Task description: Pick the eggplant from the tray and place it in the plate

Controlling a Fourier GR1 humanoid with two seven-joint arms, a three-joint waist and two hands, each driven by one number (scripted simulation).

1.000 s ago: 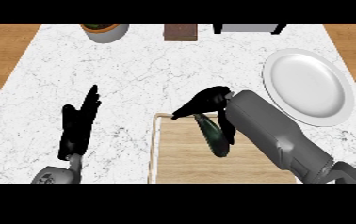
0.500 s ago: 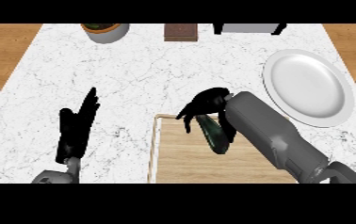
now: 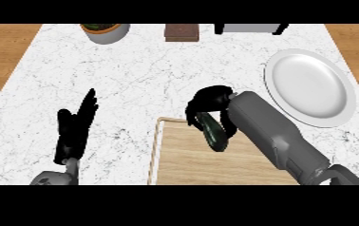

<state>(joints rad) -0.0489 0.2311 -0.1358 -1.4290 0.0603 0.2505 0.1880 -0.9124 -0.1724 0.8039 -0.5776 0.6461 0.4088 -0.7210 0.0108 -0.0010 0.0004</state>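
Note:
The dark green eggplant lies on the wooden tray near its upper edge, slanting down to the right. My right hand has its fingers curled round the eggplant's upper end, and they hide part of it. The white plate sits to the right of the hand with nothing on it. My left hand rests open at the lower left, fingers up.
Along the counter's far edge stand a grey pot with a plant, a brown box and a grey appliance. Wooden floor shows past the counter's left and right ends.
My right hand has curled its fingers down onto the eggplant's upper end. The eggplant and forearm have shifted slightly. The left hand has drifted slightly to the left.

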